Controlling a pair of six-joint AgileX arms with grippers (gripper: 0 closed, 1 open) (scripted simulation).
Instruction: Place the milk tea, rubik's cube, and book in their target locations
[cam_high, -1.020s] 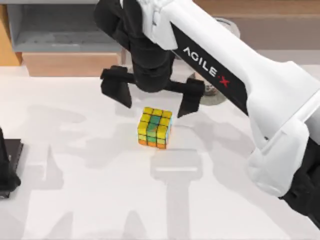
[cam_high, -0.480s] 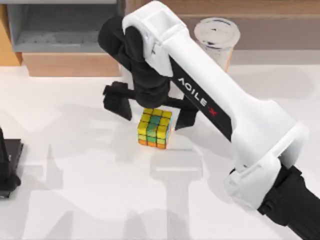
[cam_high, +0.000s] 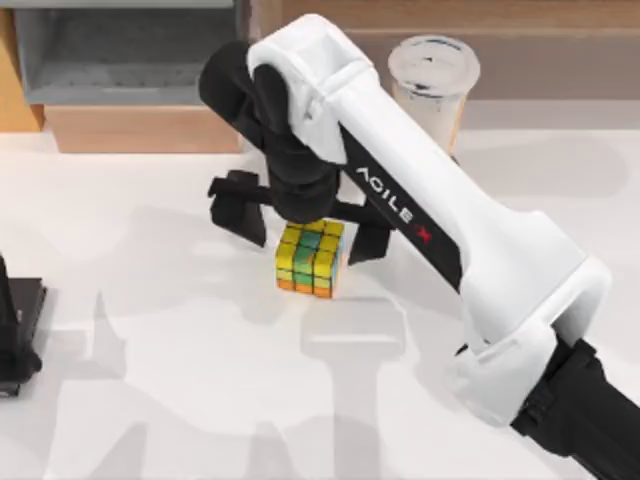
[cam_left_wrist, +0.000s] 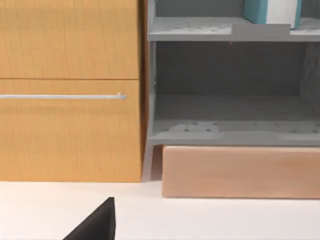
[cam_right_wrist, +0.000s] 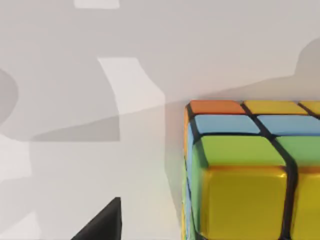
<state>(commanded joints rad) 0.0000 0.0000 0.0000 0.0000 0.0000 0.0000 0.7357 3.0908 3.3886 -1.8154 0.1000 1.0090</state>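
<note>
- The right gripper has sunk lower since a second ago, its fingers spread wide either side of the rubik's cube.
- The cube sits mid-table, turned slightly askew, with no long axis.
- The left gripper is parked at the table's left edge.

White desk, bare and crossed by grey shadows. Against its far edge, grey open shelf unit with two tiers, standing on a light wooden plinth. Beside the shelf unit, touching it, wooden cabinet with a thin metal handle across its front.
</note>
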